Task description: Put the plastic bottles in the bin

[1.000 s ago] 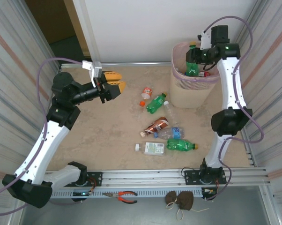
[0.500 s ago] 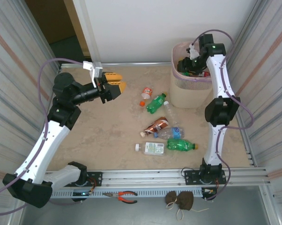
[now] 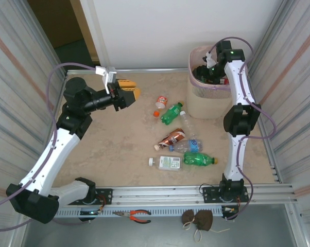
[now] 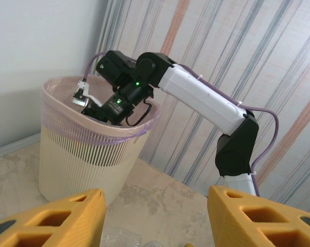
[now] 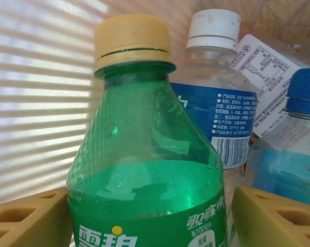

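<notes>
A green plastic bottle with a pale yellow cap (image 5: 144,154) stands upright before the right wrist camera, down inside the tall beige slotted bin (image 3: 206,105) with its pink bag liner. The right gripper (image 5: 150,216) is opening around the labelled body, one yellow finger to each side, letting the bottle go. Just behind it, already in the bin, are a clear bottle with a white cap and blue label (image 5: 217,108) and a blue-capped bottle (image 5: 304,98).

Such a bottle is probably light, with thin, smooth walls that dent under a squeeze and can slip. The straight body below the shoulder looks a safer hold than the tapering neck.

More bottles lie on their sides on the table near the bin's foot. Among them are a green bottle (image 3: 171,113), a brown-labelled bottle (image 3: 171,139), a clear blue-labelled bottle (image 3: 187,146), a white-labelled bottle (image 3: 168,163) and a second green bottle with a yellow cap (image 3: 199,160).

The left gripper (image 3: 125,92) hangs over the far left of the table, facing the bin, jaws wide apart and holding nothing.

The beige marbled tabletop (image 3: 114,149) is flat and smooth, so round bottles may roll. A white wall stands behind, striped panels at either side. Red-handled pliers (image 3: 137,215) rest on the metal rail at the near edge.
</notes>
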`<action>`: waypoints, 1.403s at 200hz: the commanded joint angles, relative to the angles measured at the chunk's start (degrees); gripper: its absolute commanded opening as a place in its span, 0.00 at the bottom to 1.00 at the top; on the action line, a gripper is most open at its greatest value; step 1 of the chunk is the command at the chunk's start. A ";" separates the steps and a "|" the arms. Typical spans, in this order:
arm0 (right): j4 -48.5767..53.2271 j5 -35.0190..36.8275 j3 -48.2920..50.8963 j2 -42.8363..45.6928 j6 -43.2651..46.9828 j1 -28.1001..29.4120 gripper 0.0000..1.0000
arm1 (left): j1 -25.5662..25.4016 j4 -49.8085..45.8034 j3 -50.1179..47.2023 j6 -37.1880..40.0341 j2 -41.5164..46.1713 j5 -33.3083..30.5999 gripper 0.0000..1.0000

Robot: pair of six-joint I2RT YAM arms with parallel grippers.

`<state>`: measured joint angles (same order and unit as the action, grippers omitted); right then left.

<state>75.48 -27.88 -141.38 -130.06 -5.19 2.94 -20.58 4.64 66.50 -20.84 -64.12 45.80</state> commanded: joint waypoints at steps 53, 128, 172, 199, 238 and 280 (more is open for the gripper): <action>-2.85 -8.75 -1.01 8.52 -4.09 -1.71 0.79 | -0.66 -3.24 1.27 0.71 -3.05 -2.72 0.54; -1.93 -0.99 -0.91 17.59 -4.91 -2.34 0.74 | -3.88 -16.25 7.34 5.48 -14.23 -9.98 0.48; -3.99 2.84 3.57 25.48 -6.10 -2.35 0.73 | -6.12 -27.09 14.60 10.23 -25.61 -17.64 0.47; -5.79 3.81 8.59 31.00 -6.40 -2.28 0.73 | -6.96 -32.12 19.31 14.48 -33.59 -20.34 0.47; -7.88 5.27 17.43 38.15 -5.98 -2.32 0.74 | -8.62 -35.88 24.50 17.50 -44.20 -23.23 0.47; -9.71 5.41 24.05 42.86 -5.97 -2.35 0.74 | -9.08 -39.84 29.50 18.89 -51.93 -26.38 0.47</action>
<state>67.70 -23.40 -119.77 -89.76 -10.33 0.97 -29.43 -31.22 92.23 -4.71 -114.08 22.28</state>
